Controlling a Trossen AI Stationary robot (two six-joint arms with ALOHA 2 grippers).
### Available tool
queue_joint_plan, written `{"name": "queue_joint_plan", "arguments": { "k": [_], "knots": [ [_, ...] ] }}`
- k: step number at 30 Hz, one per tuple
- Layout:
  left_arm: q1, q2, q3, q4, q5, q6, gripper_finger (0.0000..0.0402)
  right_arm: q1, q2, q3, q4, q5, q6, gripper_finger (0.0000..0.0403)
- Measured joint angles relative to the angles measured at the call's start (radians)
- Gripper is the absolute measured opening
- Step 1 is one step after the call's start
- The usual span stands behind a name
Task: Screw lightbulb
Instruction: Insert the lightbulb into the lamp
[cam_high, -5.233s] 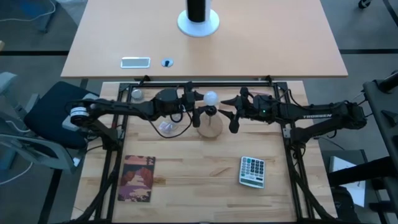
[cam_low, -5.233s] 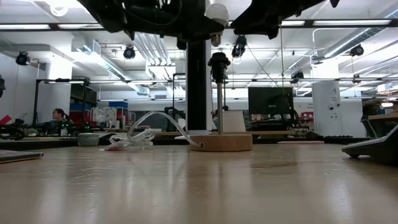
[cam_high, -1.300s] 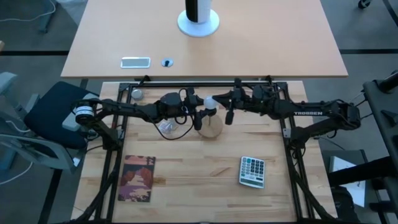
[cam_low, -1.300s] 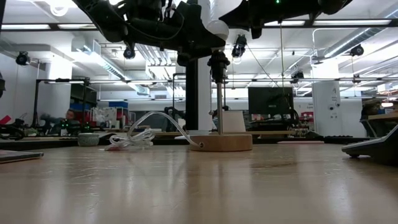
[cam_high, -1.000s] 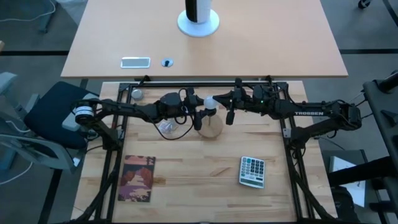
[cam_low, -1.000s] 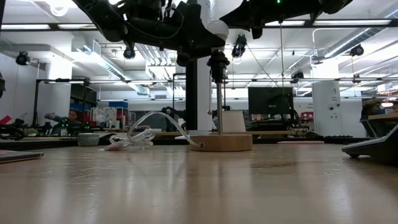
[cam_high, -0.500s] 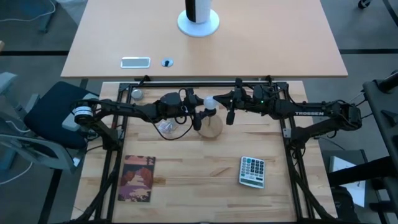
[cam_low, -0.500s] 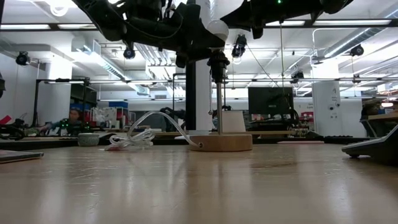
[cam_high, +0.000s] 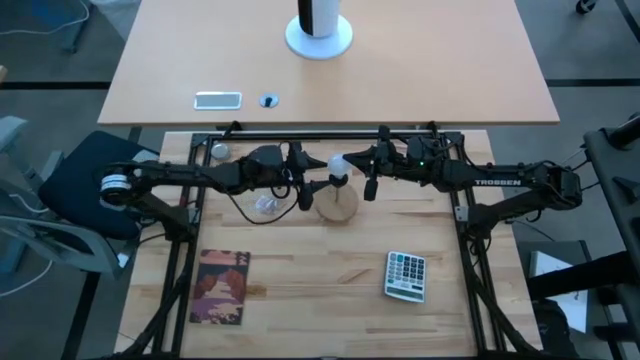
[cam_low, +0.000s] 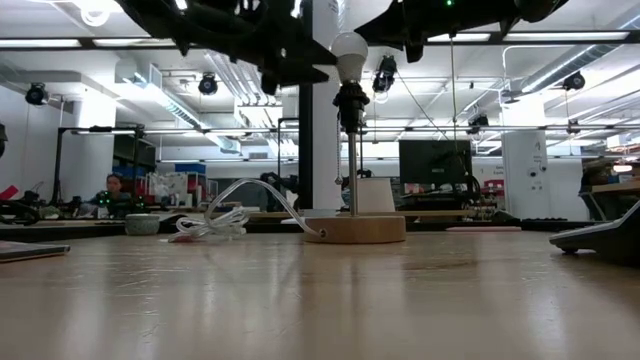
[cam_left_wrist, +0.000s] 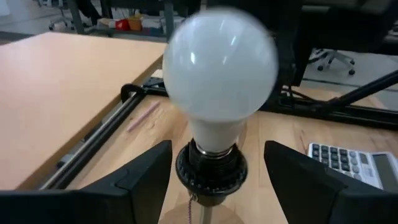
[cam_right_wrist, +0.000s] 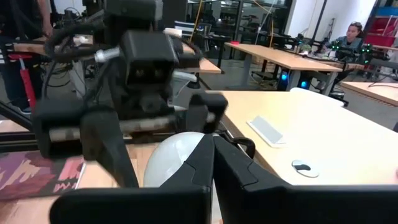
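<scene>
The lightbulb (cam_left_wrist: 214, 68), frosted white, stands upright with its base in the black socket (cam_left_wrist: 211, 171) of a lamp on a round wooden base (cam_high: 338, 204). My left gripper (cam_high: 306, 177) is open just to the bulb's left, a finger (cam_left_wrist: 149, 180) on either side of the socket, touching nothing. My right gripper (cam_high: 354, 163) is shut, right beside the bulb on its right; in its wrist view the bulb (cam_right_wrist: 174, 155) shows behind the shut fingers (cam_right_wrist: 211, 168). My right gripper's shut fingers come level from the table's right and end close to the bulb's right side (cam_high: 345, 163). The fingers themselves hide the spot, so I cannot tell whether they touch it.
The lamp's bundled clear cord (cam_high: 266, 206) lies left of the lamp base. A small grey bowl (cam_high: 219, 151) sits far left. Near the front lie a calculator (cam_high: 406, 275) and a patterned booklet (cam_high: 220, 287). A black frame rail (cam_high: 320, 133) borders the far edge.
My left gripper has opened, let go of the bulb and moved down a little. The bulb has been lowered upright into the socket and now shows uncovered in the low view.
</scene>
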Motion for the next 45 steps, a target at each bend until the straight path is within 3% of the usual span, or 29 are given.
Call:
{"name": "queue_joint_plan", "arguments": {
  "k": [6, 25, 31, 38, 45],
  "knots": [
    [-0.001, -0.069, 0.000, 0.023, -0.002, 0.033, 0.0241, 0.000, 0.000, 0.000, 0.000, 0.000, 0.000, 0.0000],
    [-0.002, 0.000, -0.002, 0.129, -0.007, 0.050, 0.0176, 0.000, 0.000, -0.001, -0.018, 0.001, 0.004, 0.0000],
    [-0.002, -0.001, -0.002, 0.125, -0.007, 0.053, 0.0122, 0.000, -0.001, -0.001, -0.019, 0.003, 0.004, 0.0000],
    [-0.002, -0.010, -0.002, 0.104, 0.007, 0.053, 0.0013, 0.000, -0.001, -0.001, -0.019, 0.005, 0.004, 0.0000],
    [-0.004, -0.020, -0.002, 0.115, 0.033, 0.062, 0.0001, 0.000, 0.000, -0.001, -0.025, 0.005, 0.004, 0.0000]
  ]
}}
